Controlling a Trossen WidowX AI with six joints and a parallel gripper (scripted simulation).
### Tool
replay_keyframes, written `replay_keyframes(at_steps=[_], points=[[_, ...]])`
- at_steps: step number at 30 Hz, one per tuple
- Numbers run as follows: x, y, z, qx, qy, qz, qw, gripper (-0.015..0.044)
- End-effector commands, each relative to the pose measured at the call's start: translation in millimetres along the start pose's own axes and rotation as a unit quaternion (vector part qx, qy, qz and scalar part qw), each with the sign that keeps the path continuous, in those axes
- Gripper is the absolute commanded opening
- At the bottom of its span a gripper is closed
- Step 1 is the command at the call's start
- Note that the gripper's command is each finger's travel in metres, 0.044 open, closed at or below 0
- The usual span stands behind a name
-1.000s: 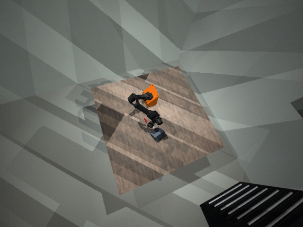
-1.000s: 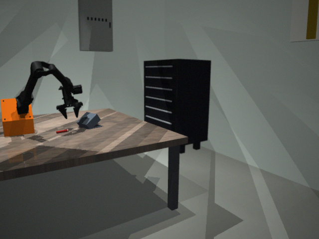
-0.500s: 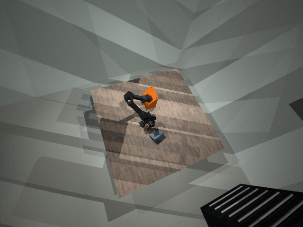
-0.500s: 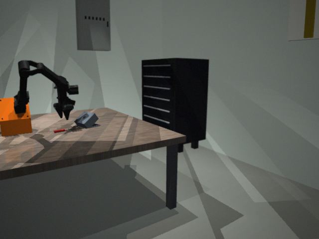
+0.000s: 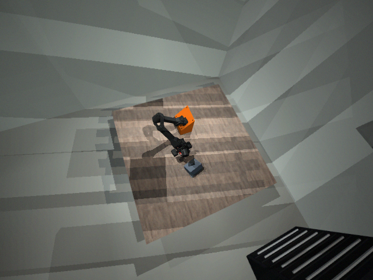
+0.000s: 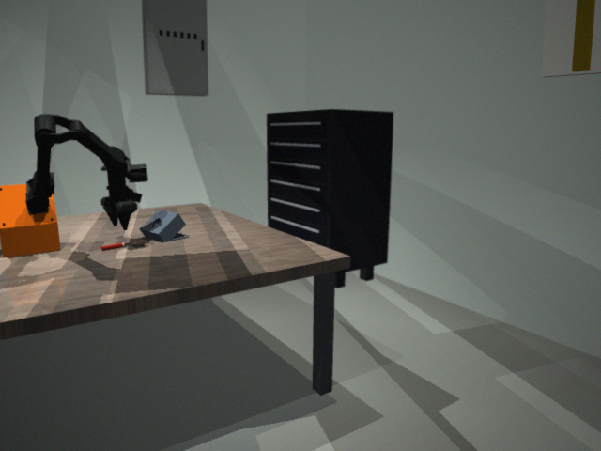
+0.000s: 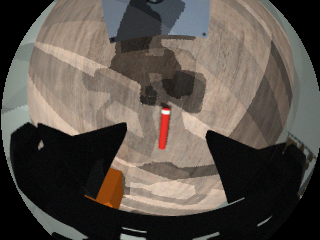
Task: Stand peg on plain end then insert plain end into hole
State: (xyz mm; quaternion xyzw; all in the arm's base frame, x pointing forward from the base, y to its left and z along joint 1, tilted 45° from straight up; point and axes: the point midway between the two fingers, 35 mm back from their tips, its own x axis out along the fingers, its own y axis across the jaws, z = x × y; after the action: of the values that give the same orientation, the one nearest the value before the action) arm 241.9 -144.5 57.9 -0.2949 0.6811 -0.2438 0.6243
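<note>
- I'm seeing the red peg (image 5: 180, 153) (image 6: 112, 246) (image 7: 164, 129) lying on the bench (image 5: 210, 199) (image 6: 271, 252) (image 7: 240, 75), its white band pointing toward twelve in my wrist view.
- I'm holding the hand (image 5: 182, 153) (image 6: 120, 226) (image 7: 167, 131) wide and empty above.
- The sloped panel (image 5: 193, 169) (image 6: 167, 226) (image 7: 195, 20) is sitting beyond, at twelve.
- The orange block (image 5: 187, 128) (image 6: 29, 240) (image 7: 112, 187) is showing at seven.

The peg (image 6: 112, 246) (image 7: 163, 131) between and beyond the spread fingers (image 6: 125, 221) is red, with a white band near its end farther from them; the fingers themselves are black; the panel block (image 5: 193, 168) (image 6: 163, 225) (image 7: 195, 20) past them is blue-grey, darkened by shadow; the table (image 5: 220, 192) (image 6: 271, 252) (image 7: 240, 65) below them is brown wood grain, striped light and dark; the box (image 5: 187, 129) (image 6: 30, 240) (image 7: 113, 187) behind them is orange.
</note>
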Motion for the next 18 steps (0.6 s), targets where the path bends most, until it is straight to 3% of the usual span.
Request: replay_keyframes(at_steps=[1,18], points=[[7,1,0,-0.002,0.0,0.003,1.0,0.044],[34,2,0,-0.001,0.001,0.005,1.0,0.044]])
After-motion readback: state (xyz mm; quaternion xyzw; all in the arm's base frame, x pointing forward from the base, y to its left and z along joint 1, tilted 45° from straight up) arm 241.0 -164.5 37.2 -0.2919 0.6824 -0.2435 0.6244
